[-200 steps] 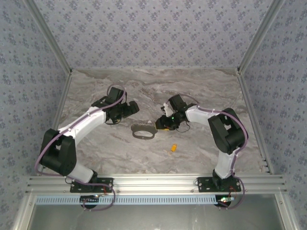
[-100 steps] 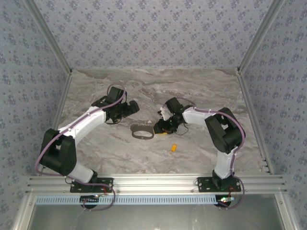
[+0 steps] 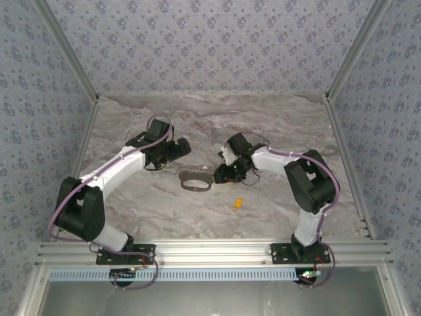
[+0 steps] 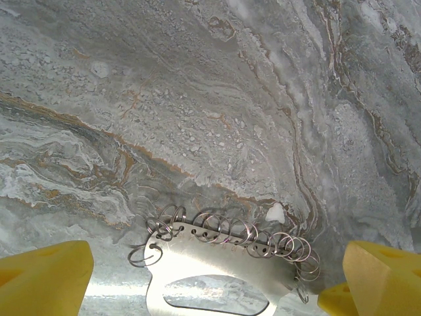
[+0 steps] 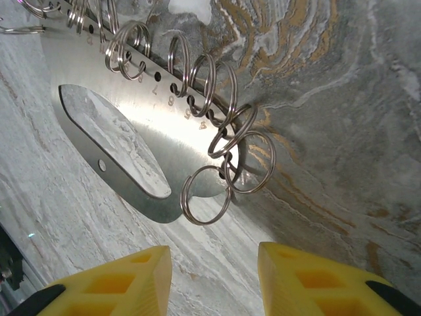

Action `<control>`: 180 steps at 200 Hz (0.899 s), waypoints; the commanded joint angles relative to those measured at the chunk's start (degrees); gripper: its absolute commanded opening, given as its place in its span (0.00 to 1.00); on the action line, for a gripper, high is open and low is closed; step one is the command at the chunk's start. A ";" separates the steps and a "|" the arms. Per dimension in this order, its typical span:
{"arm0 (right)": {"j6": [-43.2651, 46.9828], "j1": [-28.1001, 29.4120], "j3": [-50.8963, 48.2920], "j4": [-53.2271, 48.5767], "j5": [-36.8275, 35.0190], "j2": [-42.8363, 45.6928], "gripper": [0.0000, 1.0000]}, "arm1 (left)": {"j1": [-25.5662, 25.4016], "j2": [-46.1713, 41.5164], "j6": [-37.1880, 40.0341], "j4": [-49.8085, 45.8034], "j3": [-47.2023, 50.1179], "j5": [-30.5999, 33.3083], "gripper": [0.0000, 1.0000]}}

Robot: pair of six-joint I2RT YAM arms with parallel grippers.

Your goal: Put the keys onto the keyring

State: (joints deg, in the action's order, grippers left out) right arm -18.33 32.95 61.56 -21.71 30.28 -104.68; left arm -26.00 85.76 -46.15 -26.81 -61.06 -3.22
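Setting: grey marble-patterned table (image 3: 276, 125) in a booth with blue-grey flowered walls (image 3: 217, 46).
Count: one keyring, one key, two grippers.
Keyring: the keyring (image 3: 186, 182) lies flat mid-table, between the two arms. It is a grey metal plate with an oval cut-out and a row of split rings (image 4: 227, 230) along one long edge. The rings overlap too much to count.
Keyring axis: from above, its long axis runs left to right across the table. In the left wrist view the keyring (image 4: 197, 257) has its ringed edge uppermost. In the right wrist view the keyring (image 5: 187, 141) slants from upper left to lower right.
Key: the key (image 3: 237, 203), a tiny yellow-orange piece, lies on the table apart from the keyring, nearer the arm bases and to the right. It is too small to tell its axis surely.
Left gripper: the left gripper (image 3: 183, 146) (image 4: 210, 283) has its jaws spread wide, holding nothing.
Right gripper: the right gripper (image 3: 220, 176) (image 5: 214, 276) sits at the keyring's right end. Its yellow fingertips (image 5: 316, 276) are partly apart with bare table between them.
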 commanded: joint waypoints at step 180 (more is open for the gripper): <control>3.21 2.98 4.80 -3.86 -3.92 -3.31 0.33 | 1.35 -0.84 -0.68 1.76 0.08 -2.20 0.98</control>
State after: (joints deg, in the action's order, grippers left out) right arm -15.94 35.57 64.99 -23.88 27.14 -107.07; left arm -25.10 85.73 -46.19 -26.15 -61.04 -4.29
